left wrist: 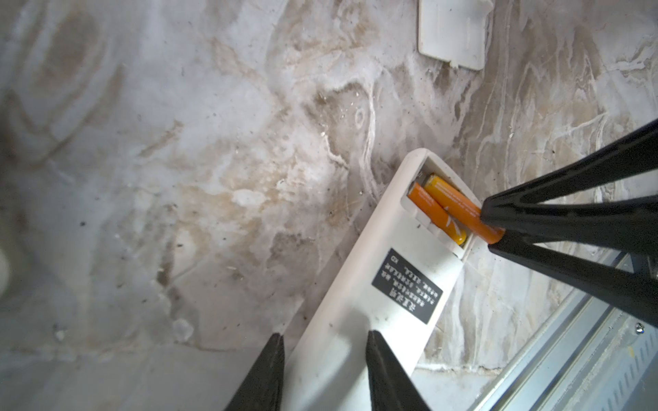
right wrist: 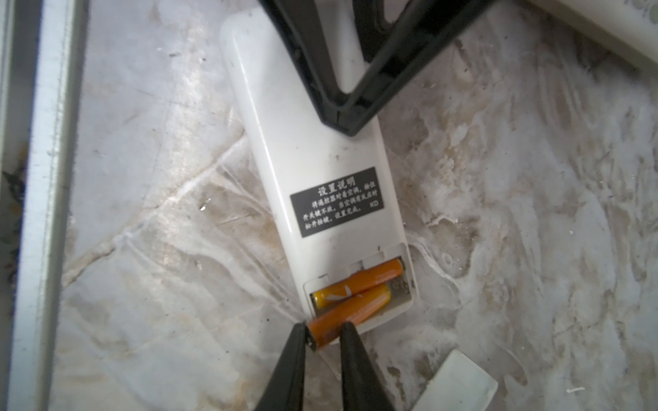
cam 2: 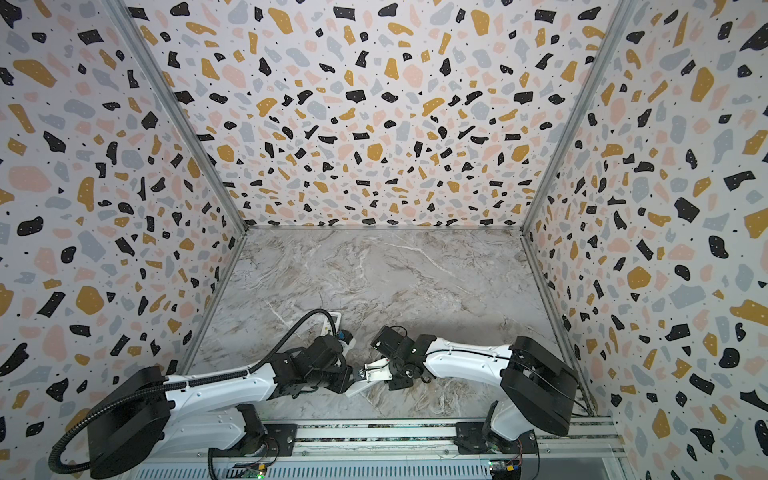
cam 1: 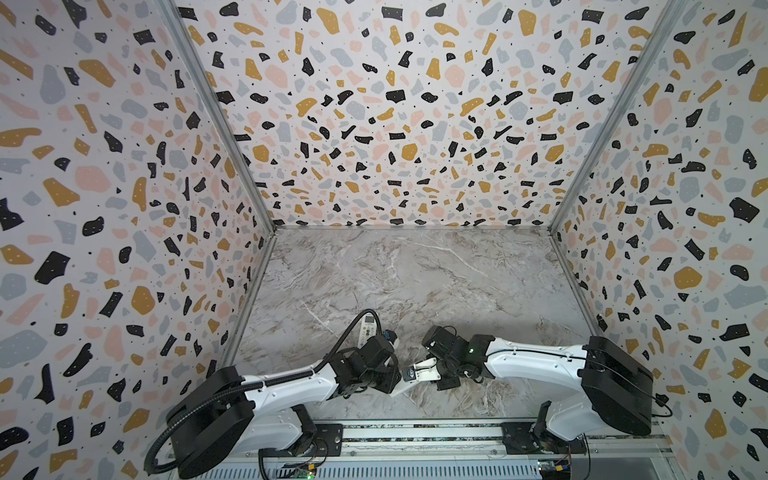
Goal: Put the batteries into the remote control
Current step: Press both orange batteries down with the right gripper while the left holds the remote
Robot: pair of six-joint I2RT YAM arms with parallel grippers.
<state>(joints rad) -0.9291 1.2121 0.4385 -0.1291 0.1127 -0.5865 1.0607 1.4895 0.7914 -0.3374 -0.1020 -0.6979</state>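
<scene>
Both arms sit low at the table's (cam 1: 415, 270) 6 o'clock, forearms reaching inward, wrists bent down. Right gripper (right wrist: 324, 332) pinches the outer end of an orange battery (right wrist: 352, 309). It is tilted, with its other end in the open bay of the white remote (right wrist: 302, 142). Other battery (right wrist: 377, 275) lies seated beside it. Left gripper (left wrist: 324, 341) sits over the remote's opposite end, fingers apart, one tip on its back. Clamped or not, can't tell.
</scene>
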